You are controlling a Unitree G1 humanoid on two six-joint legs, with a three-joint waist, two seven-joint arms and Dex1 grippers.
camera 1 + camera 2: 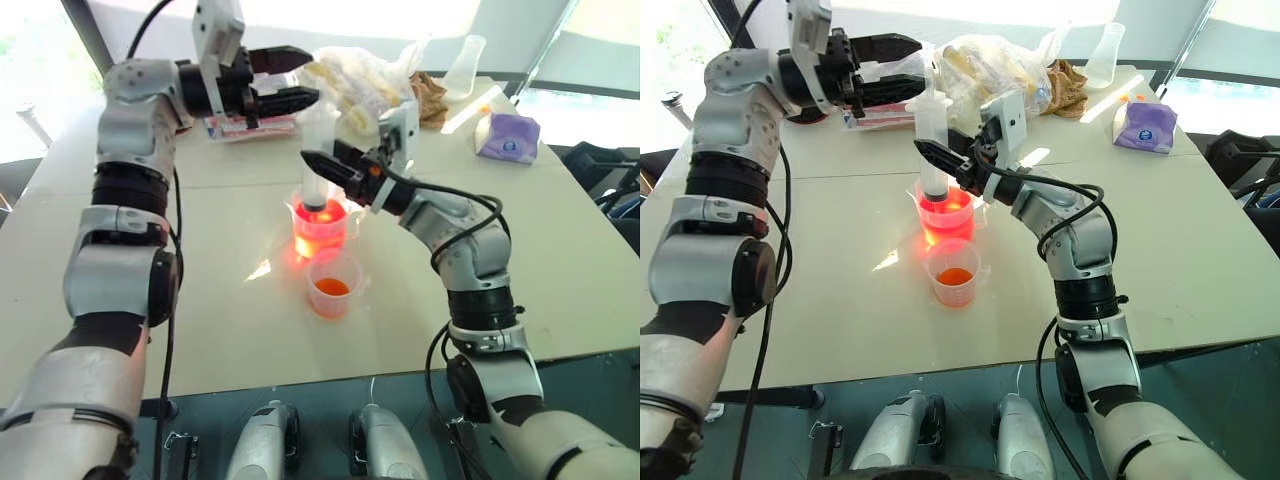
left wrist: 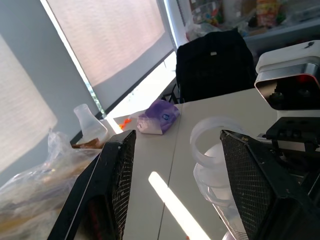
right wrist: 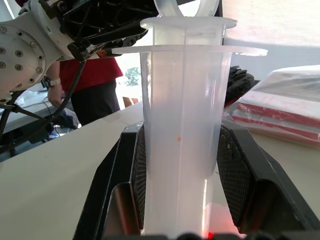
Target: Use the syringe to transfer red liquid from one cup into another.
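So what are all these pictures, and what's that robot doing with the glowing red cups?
It's a robot with two arms. Each arm ends in a tool with two black fingers. Two pictures come from cameras on its head, looking down at the table. The other two come from little cameras on its wrists.

The right tool is squeezed shut on the syringe, a big clear tube standing upright. Its bottom end dips into the beaker, the taller cup of red liquid. The left tool is open beside the syringe's top. The shorter cup stands nearer the robot, with a little red in it. At the far edge lie a plastic bag and a purple tissue pack.
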